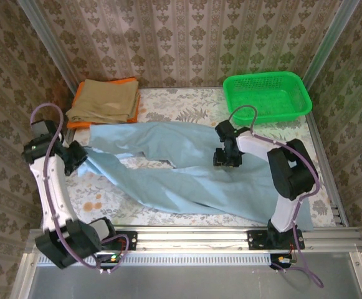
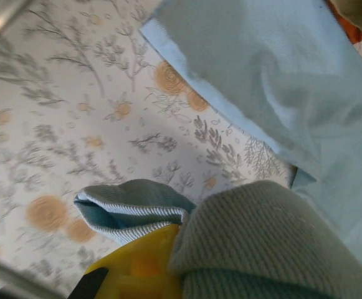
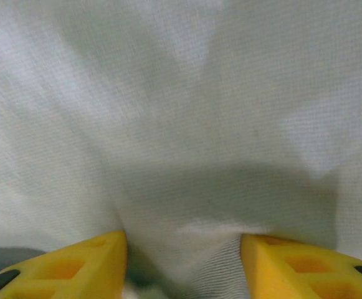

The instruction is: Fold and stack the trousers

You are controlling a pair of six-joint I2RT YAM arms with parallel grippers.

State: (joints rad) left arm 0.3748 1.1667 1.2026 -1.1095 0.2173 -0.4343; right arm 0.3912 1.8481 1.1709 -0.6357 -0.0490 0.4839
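The trousers [image 1: 187,180] lie spread open on the floral table [image 1: 168,103], beginning just in front of the green basket [image 1: 263,76] and stretching away from it to the left. The waist end sits on the near side of the basket, toward the table's front edge. The 2 legs fork out leftward, and their ends are well apart from the basket.

The right gripper [image 1: 226,159] is planted on the cloth, in front of the basket and a little to its left, about where the legs meet. From its wrist camera the 2 yellow fingers [image 3: 62,268] stand wide apart. Their tips press into the pale fabric, which wrinkles up between them (nothing is pinched).

The left gripper [image 1: 80,159] is far to the left of the basket, at the leg ends. Its wrist view shows a folded cuff [image 2: 131,208] raised off the table and nipped at the tip of 1 yellow finger [image 2: 137,265]. The other finger is buried under cloth pressed close to the lens, so the grip reads as closed on the trousers.

Level with the basket at the back, far to its left, folded khaki trousers [image 1: 104,99] rest on an orange cloth [image 1: 79,93], just beyond the farther blue leg.
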